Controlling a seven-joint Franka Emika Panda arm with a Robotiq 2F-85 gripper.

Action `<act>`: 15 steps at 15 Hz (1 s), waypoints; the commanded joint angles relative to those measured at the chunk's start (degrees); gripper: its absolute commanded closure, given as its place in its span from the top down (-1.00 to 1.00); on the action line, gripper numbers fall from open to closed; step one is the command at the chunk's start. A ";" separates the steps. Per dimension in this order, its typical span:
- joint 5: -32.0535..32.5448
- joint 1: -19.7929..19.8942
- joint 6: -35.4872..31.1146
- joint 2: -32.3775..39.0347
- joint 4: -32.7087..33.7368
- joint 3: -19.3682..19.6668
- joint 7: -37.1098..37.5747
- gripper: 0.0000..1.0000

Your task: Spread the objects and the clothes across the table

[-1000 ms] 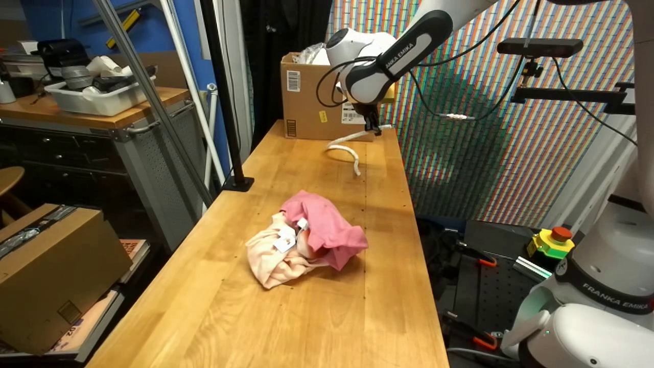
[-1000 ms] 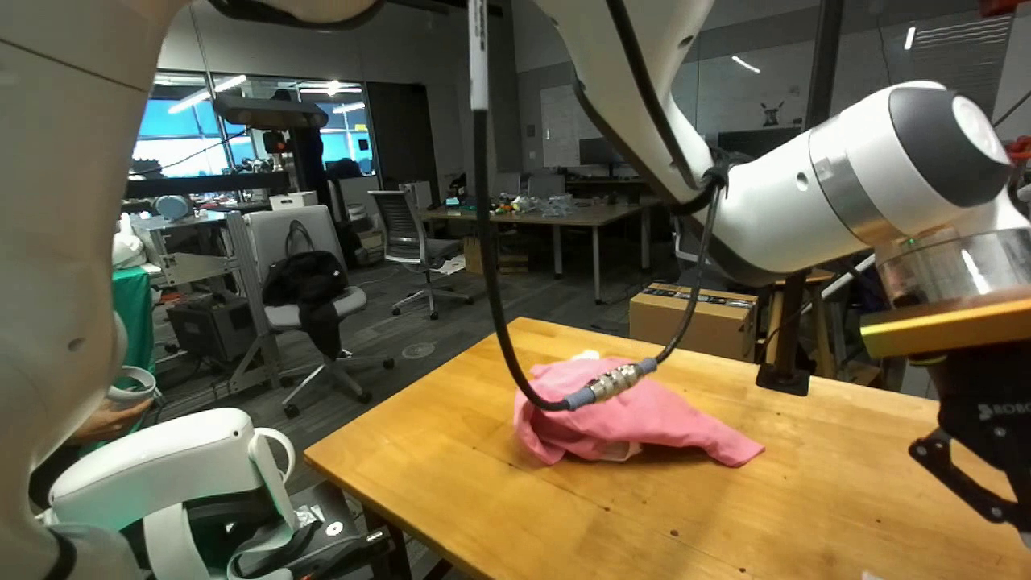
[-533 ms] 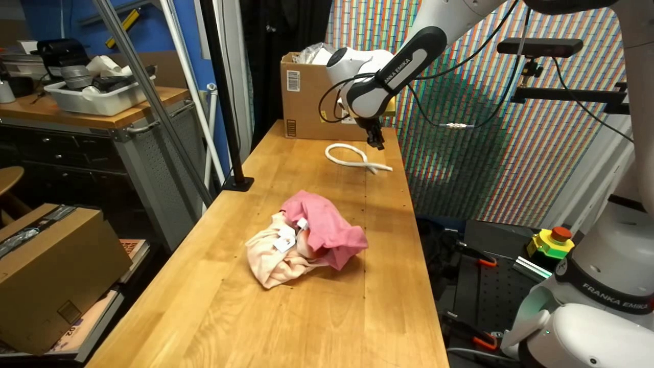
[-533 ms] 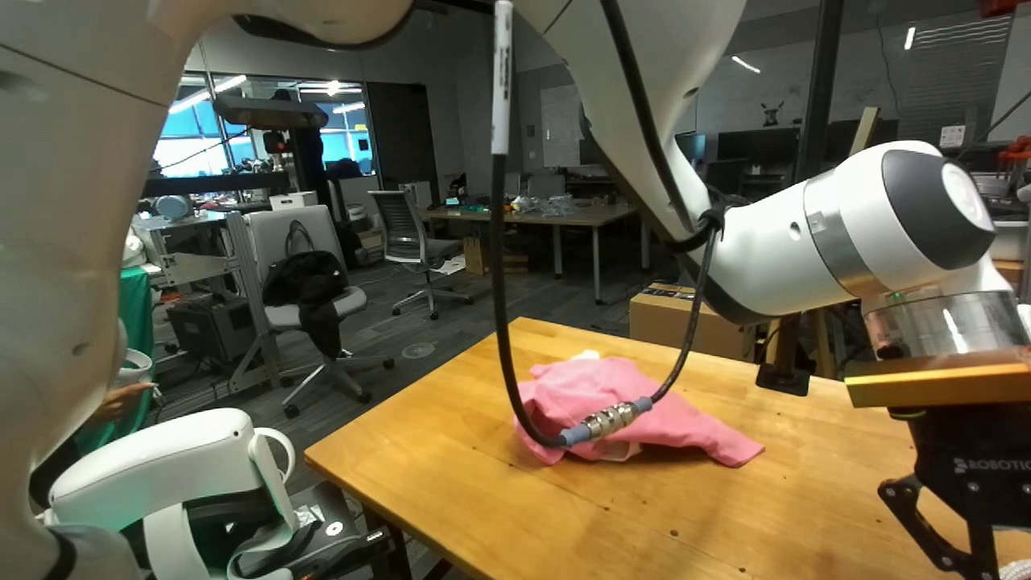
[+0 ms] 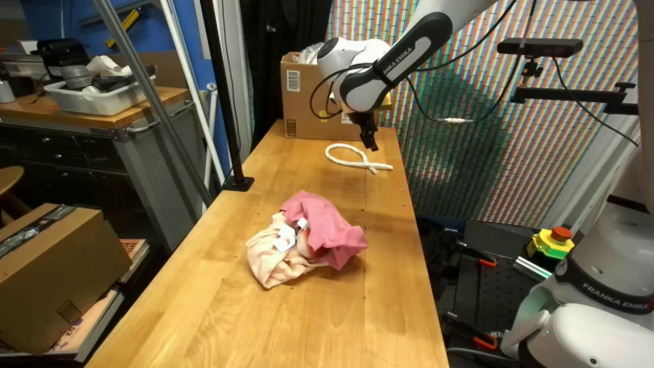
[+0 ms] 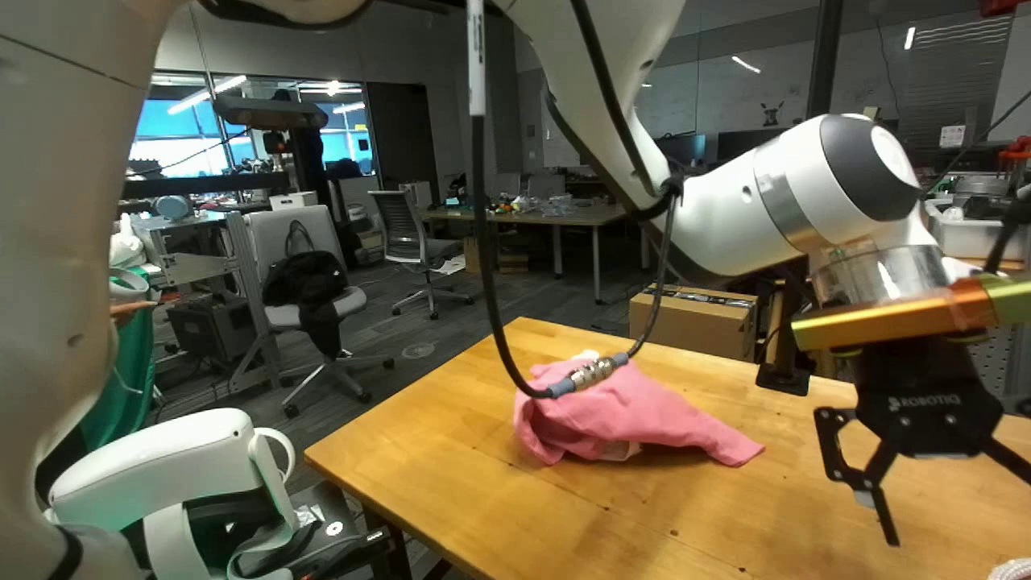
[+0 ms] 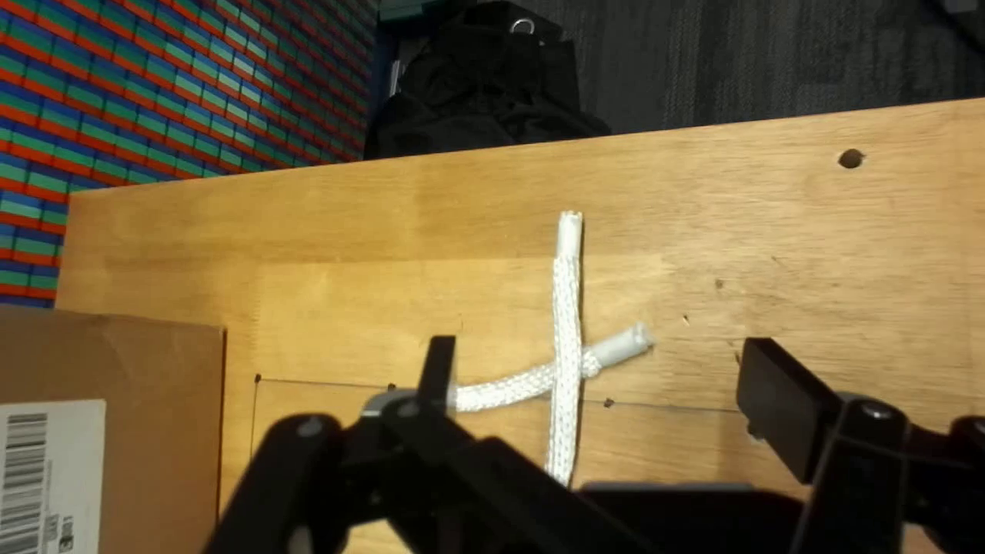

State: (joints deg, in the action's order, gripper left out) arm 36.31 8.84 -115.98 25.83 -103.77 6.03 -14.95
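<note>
nearest in an exterior view, cream cloth [image 5: 271, 258], crumpled on the wooden surface [image 5: 214, 322], white tag [image 5: 284, 240] facing up. just beside and behind, pink cloth [image 5: 329, 220], heaped against the cream one, touching; both in one bundle, so by judgement not yet spread. between them, a small reddish patch [image 5: 320, 253], maybe a toy tucked in the folds, too hidden to tell.

farther along, well apart from the bundle, white cord [image 5: 353, 164], lying flat in a loop with crossed ends, probably set there alone for a stretch of surface of its own, in keeping with the spreading.

hanging near and above the cord, the gripper [image 7: 604, 365], fingers parted wide, holding nothing, seemingly not touching the cord; likely spread that far to leave the cord free, and well suited to pinching cloth next.

farthest, cardboard box [image 5: 306, 112], standing near the cord at the far end, probably limiting the room for spreading that way.
</note>
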 commanded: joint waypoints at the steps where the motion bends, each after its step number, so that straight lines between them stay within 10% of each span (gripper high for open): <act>1: -2.29 -3.47 6.65 -8.16 -4.14 -1.97 -1.53 1.00; 15: -15.89 -11.67 8.59 -21.50 -16.28 -11.36 -6.40 1.00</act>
State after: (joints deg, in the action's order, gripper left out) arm 22.68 -2.34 -104.03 8.14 -115.84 -4.92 -20.01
